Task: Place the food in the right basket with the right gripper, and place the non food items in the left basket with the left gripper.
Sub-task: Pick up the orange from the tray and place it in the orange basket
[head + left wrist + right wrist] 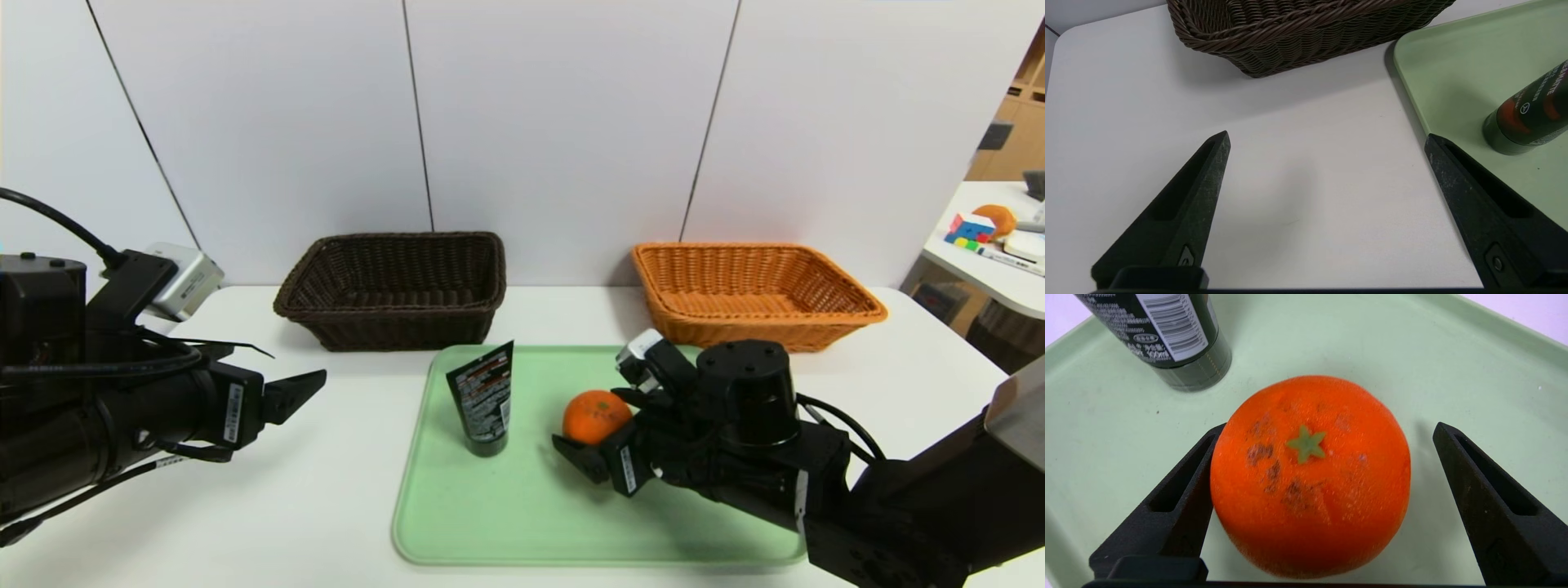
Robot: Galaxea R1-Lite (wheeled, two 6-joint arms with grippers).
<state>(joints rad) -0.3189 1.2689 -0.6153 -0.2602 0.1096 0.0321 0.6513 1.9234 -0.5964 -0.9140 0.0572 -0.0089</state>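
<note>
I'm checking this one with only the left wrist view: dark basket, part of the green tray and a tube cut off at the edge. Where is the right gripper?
Observer: The right gripper is low over the tray, with its jaws open on either side of an orange fruit.
Operator: Is it gripping the fruit?
Observer: No, the right wrist view shows a gap between the fruit and one of the two jaws.
Operator: And where does the fruit go?
Observer: Its place would be the orange wicker basket, behind the tray on the robot's right; I see nothing in it.
</note>
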